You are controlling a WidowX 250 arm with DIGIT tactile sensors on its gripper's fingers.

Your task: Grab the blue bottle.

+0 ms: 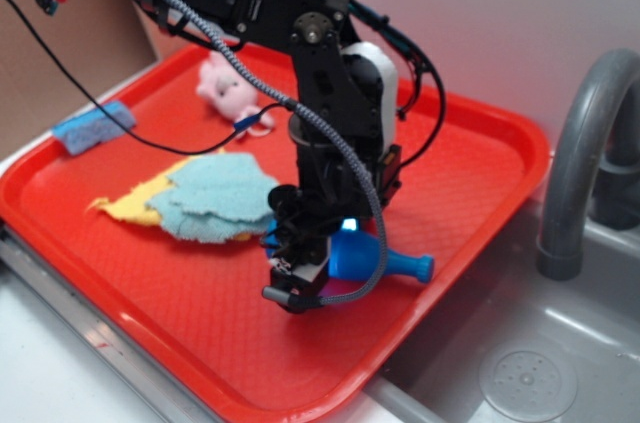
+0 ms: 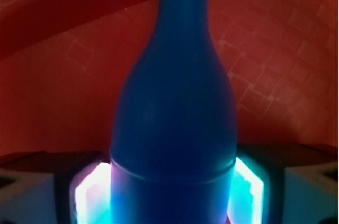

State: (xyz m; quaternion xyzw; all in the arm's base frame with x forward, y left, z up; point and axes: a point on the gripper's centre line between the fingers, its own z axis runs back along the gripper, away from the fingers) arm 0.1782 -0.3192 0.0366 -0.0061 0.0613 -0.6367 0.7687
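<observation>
Presently we find the blue bottle [image 1: 385,261] lying on its side on the red tray [image 1: 470,158], near the tray's edge by the sink [image 1: 540,363], its narrow neck pointing toward the sink. The tool [image 1: 300,278] is down at the bottle's thick body, and in the wrist view its two lit pads [image 2: 90,195] sit against either side of that body, pinching the bottle [image 2: 175,128] between them. We also record a light blue cloth [image 1: 215,198] over a yellow one beside the tool, a pink plush toy [image 1: 228,88] and a blue sponge [image 1: 92,126] farther back on the tray.
</observation>
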